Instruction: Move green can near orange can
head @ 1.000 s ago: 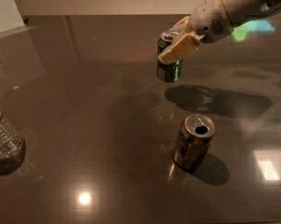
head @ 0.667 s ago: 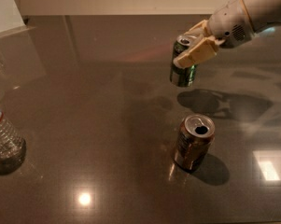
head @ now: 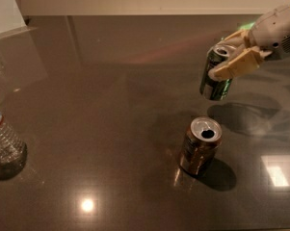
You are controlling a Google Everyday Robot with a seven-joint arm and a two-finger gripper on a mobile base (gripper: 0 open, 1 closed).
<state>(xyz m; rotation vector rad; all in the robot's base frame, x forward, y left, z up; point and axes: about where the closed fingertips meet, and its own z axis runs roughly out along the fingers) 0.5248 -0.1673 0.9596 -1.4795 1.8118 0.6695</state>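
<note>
The green can (head: 215, 84) is now further to the right, off the table (head: 101, 129), near the orange can (head: 199, 149); the gripper (head: 220, 57) holds it clamped.

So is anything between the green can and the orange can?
Nothing visible. The gripper, at upper right, holds the slim dark green metal can in its jaws above the dark table; only that table's surface separates it from the coppery orange metal can.
</note>
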